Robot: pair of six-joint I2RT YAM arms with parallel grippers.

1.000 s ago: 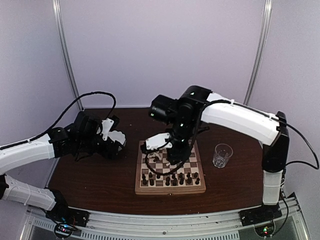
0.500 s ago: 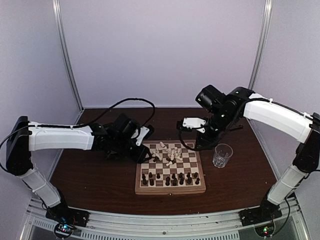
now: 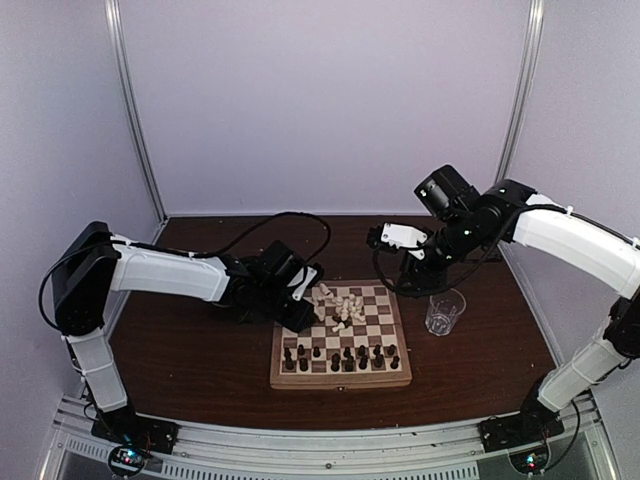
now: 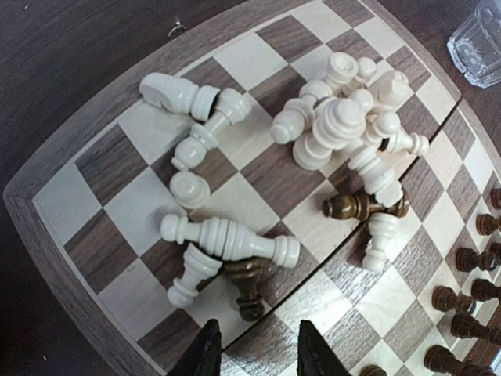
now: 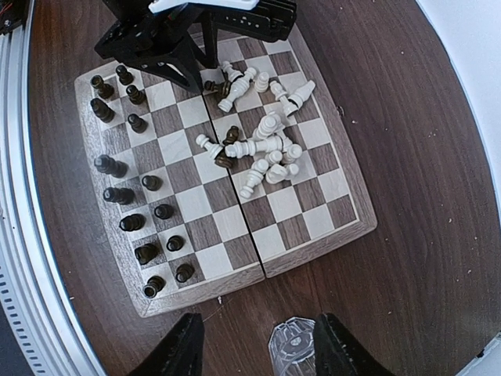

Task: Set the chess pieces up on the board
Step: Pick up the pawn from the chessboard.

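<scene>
Cream-white chess pieces (image 4: 340,121) lie toppled on the board (image 4: 70,207) just ahead of the left gripper (image 4: 257,333), jaws slightly parted, empty. The right gripper (image 5: 258,325) gapes wide and empty, a glass (image 5: 291,348) beyond its jaws.

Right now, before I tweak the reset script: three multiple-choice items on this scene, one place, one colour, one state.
1. Where is the glass? A on the board; B on the table, right of the board; C on the table, left of the board.
2. What colour are the upright pieces along the board's near side? A cream; B dark; C mixed.
3. How are the cream pieces? A lying in a heap; B upright in rows; C off the board.
B: it stands beyond the board's right edge. B: both near rows are dark. A: they lie toppled on the far half.
</scene>
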